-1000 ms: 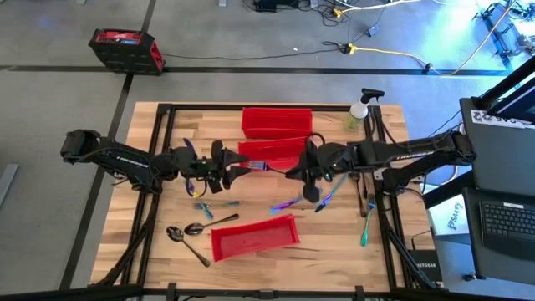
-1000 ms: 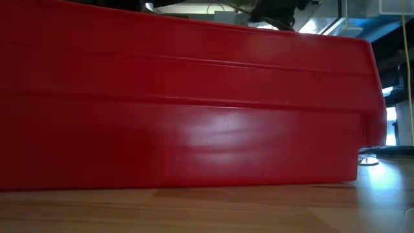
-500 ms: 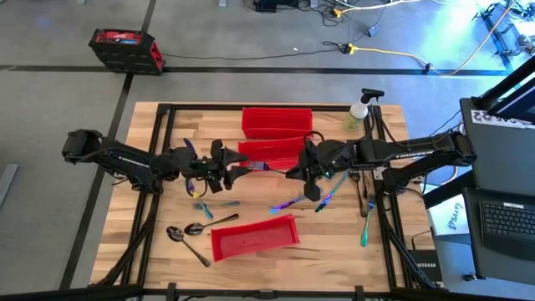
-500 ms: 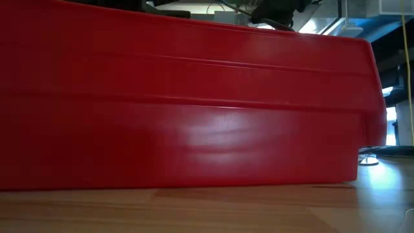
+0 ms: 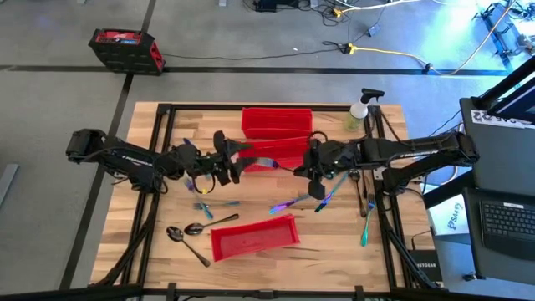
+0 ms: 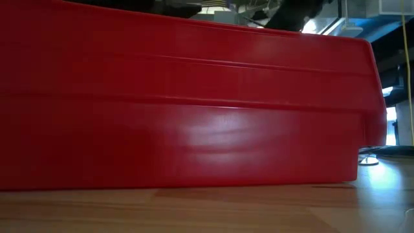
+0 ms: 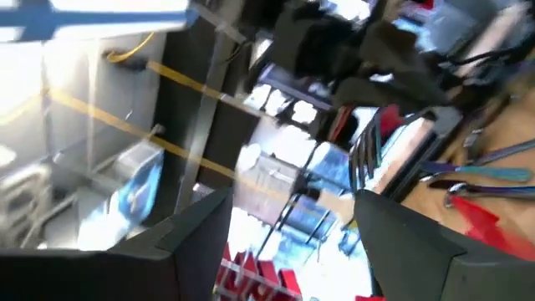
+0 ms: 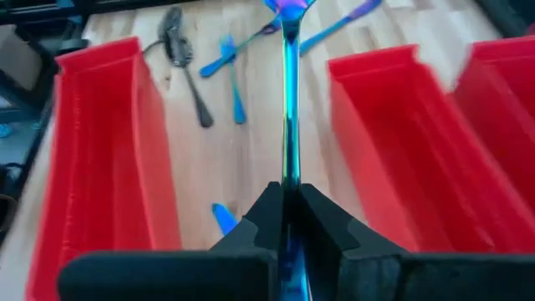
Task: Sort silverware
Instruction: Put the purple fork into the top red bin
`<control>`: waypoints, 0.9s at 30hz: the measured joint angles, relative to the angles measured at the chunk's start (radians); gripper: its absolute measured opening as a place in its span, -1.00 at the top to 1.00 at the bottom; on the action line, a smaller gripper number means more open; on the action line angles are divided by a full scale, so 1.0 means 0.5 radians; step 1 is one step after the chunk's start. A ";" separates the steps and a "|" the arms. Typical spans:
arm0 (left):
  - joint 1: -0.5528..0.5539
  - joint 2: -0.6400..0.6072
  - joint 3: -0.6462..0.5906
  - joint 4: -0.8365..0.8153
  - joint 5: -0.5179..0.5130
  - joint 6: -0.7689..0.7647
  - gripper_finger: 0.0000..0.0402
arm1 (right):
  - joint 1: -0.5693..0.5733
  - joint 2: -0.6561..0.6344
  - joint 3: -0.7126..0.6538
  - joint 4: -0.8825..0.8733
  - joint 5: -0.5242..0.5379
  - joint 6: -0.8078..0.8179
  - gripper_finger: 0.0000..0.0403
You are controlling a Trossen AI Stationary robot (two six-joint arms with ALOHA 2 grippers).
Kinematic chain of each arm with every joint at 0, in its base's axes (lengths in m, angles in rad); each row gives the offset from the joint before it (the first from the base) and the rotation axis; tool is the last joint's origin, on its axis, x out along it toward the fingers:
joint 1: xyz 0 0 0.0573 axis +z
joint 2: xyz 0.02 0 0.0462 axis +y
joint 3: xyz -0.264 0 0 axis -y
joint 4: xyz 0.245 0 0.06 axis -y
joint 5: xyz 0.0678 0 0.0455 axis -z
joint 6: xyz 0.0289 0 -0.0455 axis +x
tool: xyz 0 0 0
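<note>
My right gripper [image 5: 301, 170] [image 8: 287, 196] is shut on one slim iridescent blue-purple piece of silverware [image 5: 267, 163] [image 8: 289, 109], above the table's middle, just in front of the middle red bin [image 5: 280, 150]. Which kind of piece it is I cannot tell. My left gripper [image 5: 236, 161] [image 7: 292, 201] stands open at that piece's free end, fingers tipped upward. Loose silverware lies flat on the wood: two dark spoons [image 5: 185, 232], a blue fork [image 5: 205, 209], more pieces [image 5: 288, 203] [image 5: 330, 188]. My right gripper pinches the piece's handle end [image 8: 288, 171] between its two fingers. The fingers come from the table's right, slanting down, and lie along the piece. The piece sticks straight out toward the table's left, lifted clear. Whether my left gripper touches the free end [image 5: 251, 160], I cannot tell.
A second red bin [image 5: 276, 121] stands behind the middle one, and a third red bin [image 5: 253, 237] [image 6: 194, 97] lies near the front edge and fills the low view. A spray bottle [image 5: 359, 110] stands at the far right. A teal piece [image 5: 366, 226] lies by the right edge.
My left gripper has risen a little, rolled and tipped its fingers upward, staying open. My right gripper has tipped slightly with the held piece, which now shows longer between the two grippers.
</note>
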 joint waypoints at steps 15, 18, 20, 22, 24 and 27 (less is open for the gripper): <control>-0.017 -0.015 0.005 -0.055 0.018 -0.327 -0.19 | -0.007 -0.269 -0.101 0.860 0.446 -0.109 0.97; -0.018 -0.015 0.003 -0.037 0.038 -0.337 -0.19 | -0.059 -0.253 -0.262 1.353 0.450 -0.153 0.97; -0.016 -0.015 0.002 0.019 0.043 -0.338 -0.19 | -0.115 -0.251 -0.377 1.659 0.453 -0.156 0.97; -0.001 -0.014 0.002 0.076 0.098 -0.344 -0.19 | -0.173 -0.244 -0.498 2.058 0.453 -0.156 0.97; 0.011 -0.013 0.005 0.132 0.188 -0.387 -0.19 | -0.225 -0.207 -0.613 2.479 0.454 -0.156 0.97; 0.026 -0.005 0.035 0.131 0.235 -0.422 -0.19 | -0.289 -0.082 -0.711 2.950 0.452 -0.126 0.97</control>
